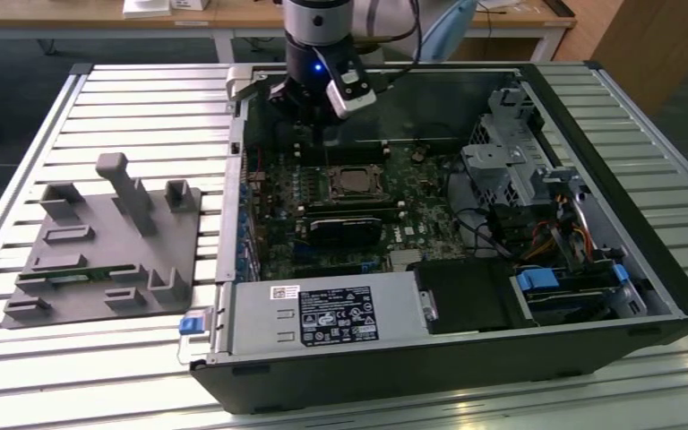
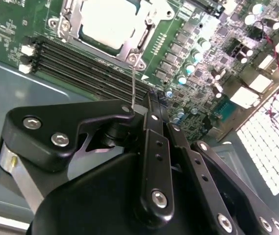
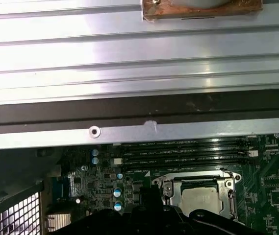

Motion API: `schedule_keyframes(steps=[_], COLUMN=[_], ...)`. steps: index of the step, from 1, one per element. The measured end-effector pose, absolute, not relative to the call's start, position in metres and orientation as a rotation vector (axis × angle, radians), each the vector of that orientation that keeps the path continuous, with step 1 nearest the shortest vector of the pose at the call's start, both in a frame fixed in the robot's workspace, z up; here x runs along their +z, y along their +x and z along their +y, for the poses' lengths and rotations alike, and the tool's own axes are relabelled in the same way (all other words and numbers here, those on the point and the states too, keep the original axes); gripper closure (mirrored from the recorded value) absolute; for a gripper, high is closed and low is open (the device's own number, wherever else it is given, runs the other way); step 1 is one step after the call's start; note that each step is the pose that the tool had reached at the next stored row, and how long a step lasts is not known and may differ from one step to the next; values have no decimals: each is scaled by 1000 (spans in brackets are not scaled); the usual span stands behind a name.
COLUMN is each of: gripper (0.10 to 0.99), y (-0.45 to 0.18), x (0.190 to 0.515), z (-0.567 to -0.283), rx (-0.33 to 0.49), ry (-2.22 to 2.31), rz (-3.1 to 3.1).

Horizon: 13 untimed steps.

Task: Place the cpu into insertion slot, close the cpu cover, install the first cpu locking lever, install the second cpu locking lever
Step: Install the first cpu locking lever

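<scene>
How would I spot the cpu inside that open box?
Start at the big black computer case lying open on the slatted table, and find the green circuit board on its floor. Near the board's middle, just beyond the black rectangular block in the exterior view, sits the cpu. It is the only pale silver square there, ringed by a thin metal frame.

Matt silver-grey metal cpu (image 2: 107, 22) inside a shiny bare-metal cpu cover (image 2: 122, 49), on a glossy green circuit board (image 2: 12, 34). At nine o'clock from the black case (image 1: 440, 376), a matt grey plastic fixture (image 1: 93, 242) on a ribbed, satin metal table (image 1: 141, 98).
</scene>
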<state>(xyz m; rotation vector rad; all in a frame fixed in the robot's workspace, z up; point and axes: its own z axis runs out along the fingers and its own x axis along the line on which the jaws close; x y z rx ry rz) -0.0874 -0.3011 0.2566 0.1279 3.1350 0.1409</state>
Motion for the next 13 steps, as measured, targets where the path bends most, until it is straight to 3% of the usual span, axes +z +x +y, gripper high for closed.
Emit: schedule_keyframes(steps=[13], gripper=[980], y=[-57], x=[255], z=[-301], rx=[161], ry=[127], rz=[3136])
